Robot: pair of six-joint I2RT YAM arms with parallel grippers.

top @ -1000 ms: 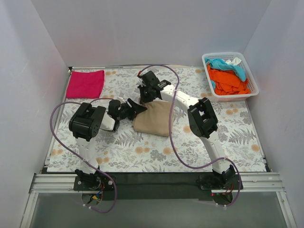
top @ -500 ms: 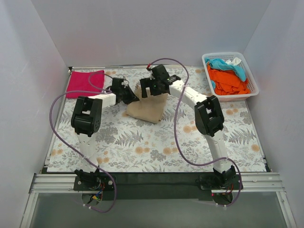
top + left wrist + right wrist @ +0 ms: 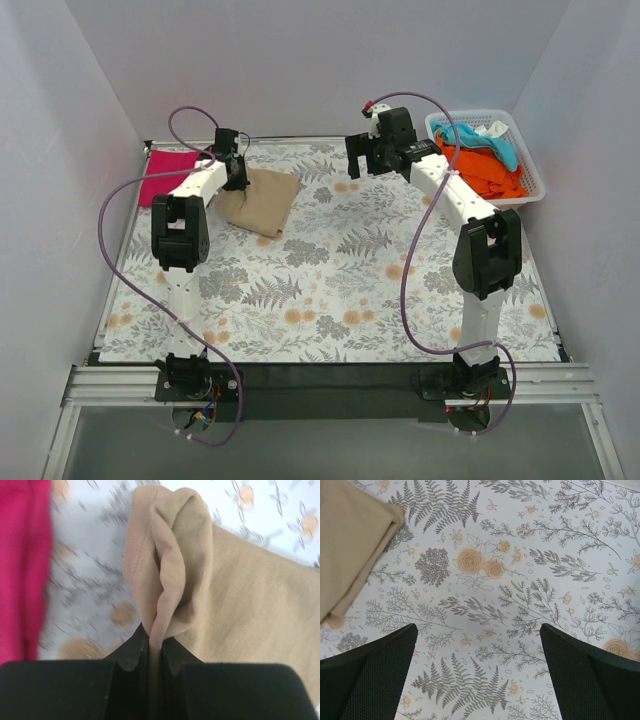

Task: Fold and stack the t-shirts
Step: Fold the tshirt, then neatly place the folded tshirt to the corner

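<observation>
Far left of floral mat (image 3: pixel 350 285): left gripper (image 3: pixel 154 645) clamped on bunched edge of folded tan cotton t-shirt (image 3: pixel 250 605); right gripper (image 3: pixel 479 630) spread, empty. Risk: one-point drag toward magenta-pink t-shirt (image 3: pixel 165 175) could unravel fold.

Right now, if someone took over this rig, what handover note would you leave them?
Left hand: shut on an edge of the folded tan t-shirt, at the far left of the table.
Right hand: open, empty, near the basket.
Pink t-shirt: far-left corner, beside the tan one, not touching it.
Done: tan folded.
Left: set tan on pink, then fold and stack the orange t-shirt and light blue t-shirt lying in the basket.
</observation>
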